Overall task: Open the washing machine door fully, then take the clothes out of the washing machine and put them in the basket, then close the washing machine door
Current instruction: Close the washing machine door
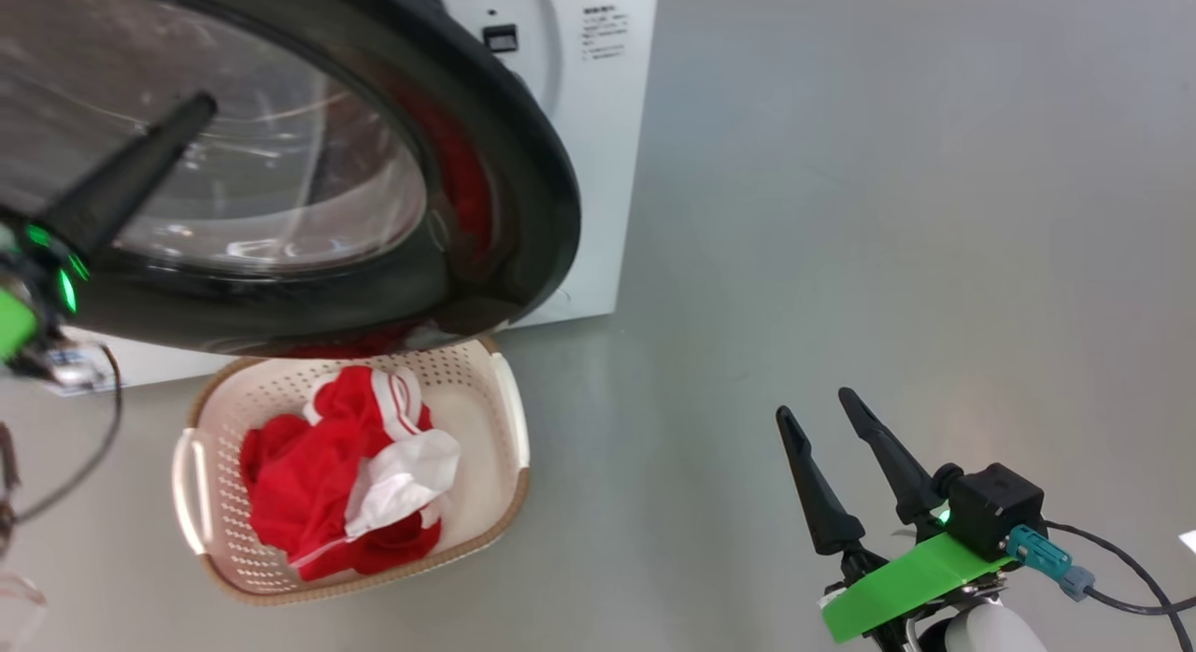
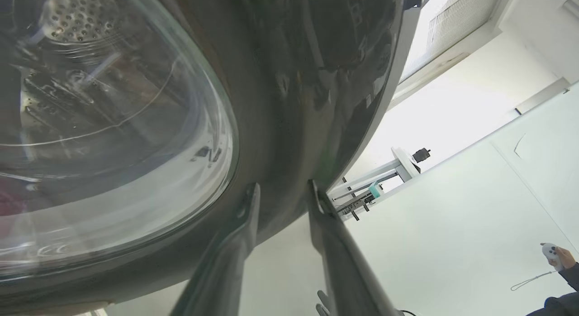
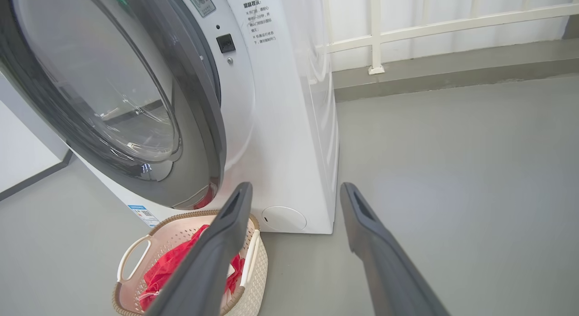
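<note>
Head view, door: the large round washing machine door (image 1: 523, 166), glossy black rim around bulging clear glass, stands swung out from the big white box-shaped washing machine (image 1: 598, 120).
Head view, basket: the small cream perforated plastic basket (image 1: 224, 400) with a brown woven-look rim sits on the grey floor (image 1: 841, 213), just below the door.
Head view, clothes: the bright red clothes (image 1: 299, 474) with white panels lie heaped inside the basket.
Head view, left gripper (image 1: 187, 120): one dark finger shows, slanting across the glass.
Head view, right gripper (image 1: 815, 402): fingers spread, empty, above bare floor, well apart from the basket.
Left wrist view, claw: left gripper (image 2: 282, 196) fingers are parted with their tips at the door's black rim (image 2: 294, 103). I cannot tell if they touch it.
Right wrist view, claw: right gripper (image 3: 295, 189) is wide open and holds nothing.
Right wrist view, clothes: red fabric (image 3: 172, 266) in the basket (image 3: 258, 270), at the machine's front foot.
</note>
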